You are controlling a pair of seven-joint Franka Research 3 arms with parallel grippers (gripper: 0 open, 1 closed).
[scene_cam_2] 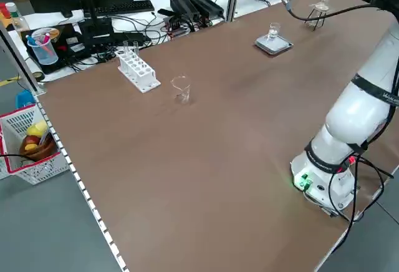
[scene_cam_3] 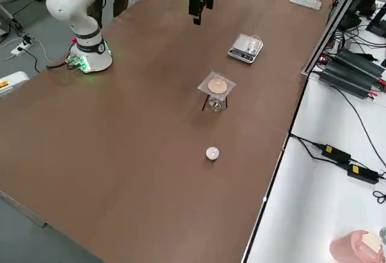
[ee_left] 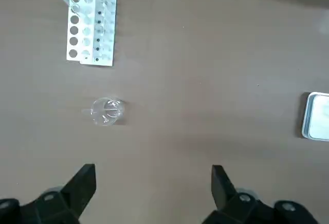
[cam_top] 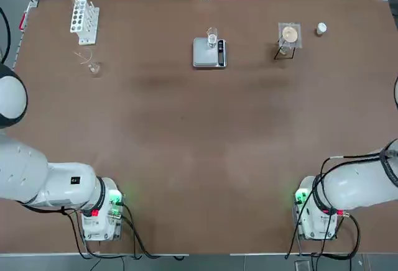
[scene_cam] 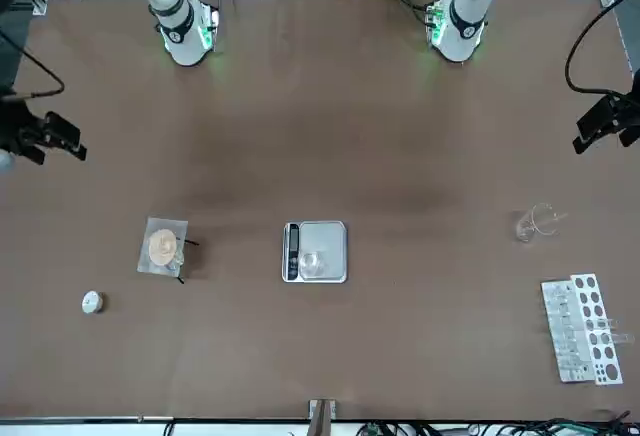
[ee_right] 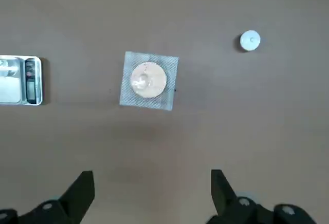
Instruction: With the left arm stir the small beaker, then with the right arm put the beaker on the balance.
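The small clear beaker (cam_top: 212, 36) is seen upright on the silver plate of the flat grey balance (cam_top: 204, 54), at the plate's 1 o'clock corner. The balance is set toward 12 o'clock on the table, its black button strip at 3 o'clock.

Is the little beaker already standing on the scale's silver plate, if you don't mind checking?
Yes, in the left side view the small beaker stands upright on the plate of the scale, with neither pincer near it.

Glass piece (ee_left: 106, 111) near rack (ee_left: 91, 27)
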